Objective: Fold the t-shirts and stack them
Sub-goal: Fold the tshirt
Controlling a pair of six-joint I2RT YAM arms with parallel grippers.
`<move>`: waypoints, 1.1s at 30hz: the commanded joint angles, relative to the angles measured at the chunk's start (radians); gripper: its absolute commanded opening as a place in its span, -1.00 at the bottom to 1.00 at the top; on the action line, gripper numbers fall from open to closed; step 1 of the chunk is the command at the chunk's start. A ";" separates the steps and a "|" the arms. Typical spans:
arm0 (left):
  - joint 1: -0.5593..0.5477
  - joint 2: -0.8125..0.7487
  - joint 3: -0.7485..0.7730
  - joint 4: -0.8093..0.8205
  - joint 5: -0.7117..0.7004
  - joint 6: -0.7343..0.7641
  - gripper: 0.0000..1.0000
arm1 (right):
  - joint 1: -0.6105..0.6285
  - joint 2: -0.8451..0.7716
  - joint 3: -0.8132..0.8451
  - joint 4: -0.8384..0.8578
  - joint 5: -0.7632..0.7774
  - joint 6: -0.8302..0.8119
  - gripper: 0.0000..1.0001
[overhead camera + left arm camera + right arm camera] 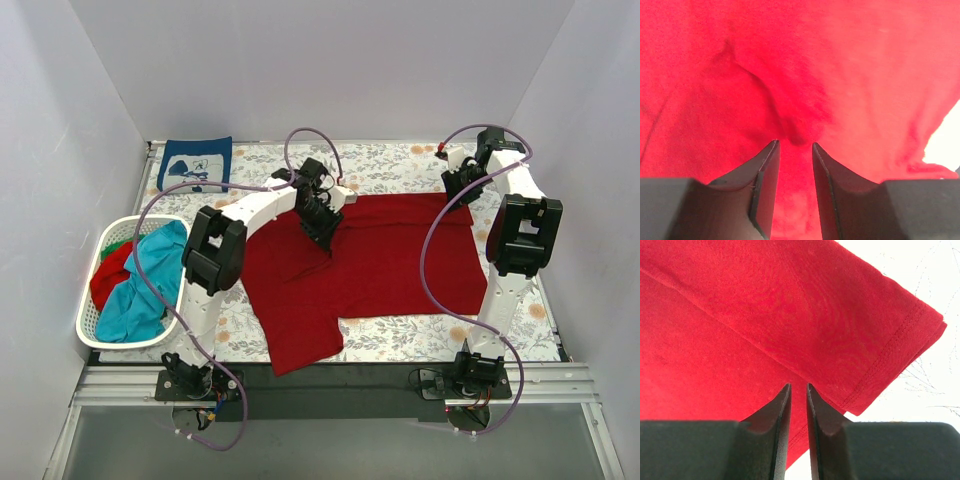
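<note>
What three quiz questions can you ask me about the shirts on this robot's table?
1. Pick one: what colour is the spread shirt lying flat on the table? A red, B teal, C green.
2. True or false: the basket is empty.
3. Fill the gap: the folded navy shirt lies in the far ___ corner of the table.

Key: 1 A; 2 false; 3 left.
</note>
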 commanded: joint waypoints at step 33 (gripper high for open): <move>0.512 0.293 0.384 -0.030 -0.108 -0.189 -0.38 | 0.035 0.274 0.262 0.181 0.132 0.091 -0.38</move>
